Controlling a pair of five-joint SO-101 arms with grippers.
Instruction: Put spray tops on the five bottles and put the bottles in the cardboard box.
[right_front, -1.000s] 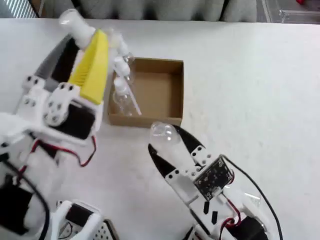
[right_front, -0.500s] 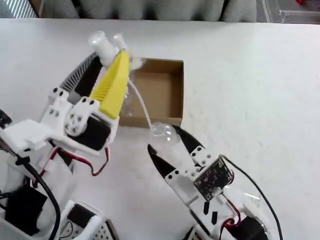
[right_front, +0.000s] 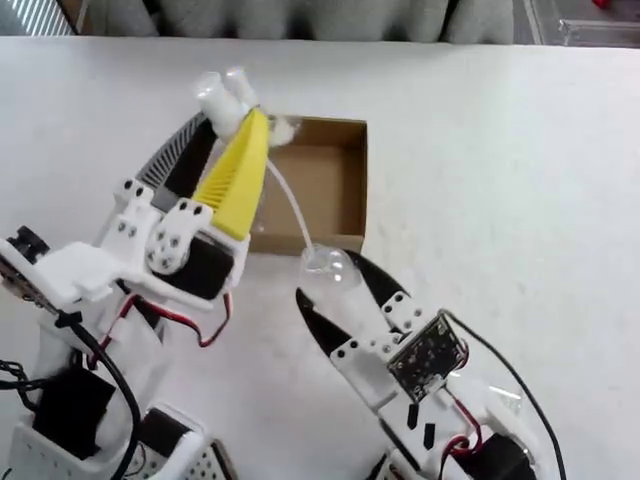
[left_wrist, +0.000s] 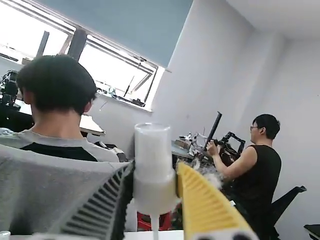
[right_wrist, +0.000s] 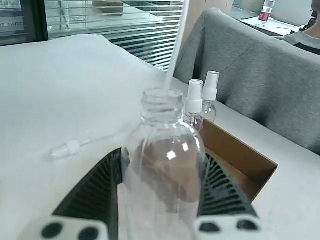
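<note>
My left gripper (right_front: 228, 110) is shut on a white spray top (right_front: 222, 92) above the far left corner of the cardboard box (right_front: 330, 190). In the left wrist view the spray top (left_wrist: 152, 165) stands upright between the black and yellow fingers. Its thin tube (right_front: 290, 205) slants down to the mouth of a clear bottle (right_front: 327, 266). My right gripper (right_front: 328, 275) is shut on that bottle just in front of the box. In the right wrist view the tube (right_wrist: 176, 45) meets the mouth of the bottle (right_wrist: 162, 150). Three capped bottles (right_wrist: 200, 100) stand in the box (right_wrist: 240, 155).
A loose spray top (right_wrist: 67, 149) with its tube lies on the white table beyond the held bottle. The left arm's body (right_front: 110, 290) covers the table's left front. Open table (right_front: 500, 180) stretches to the right of the box.
My left arm has swung right toward the box with the spray top, bringing the tube's end to the bottle's mouth. The right arm and its bottle have stayed still.
</note>
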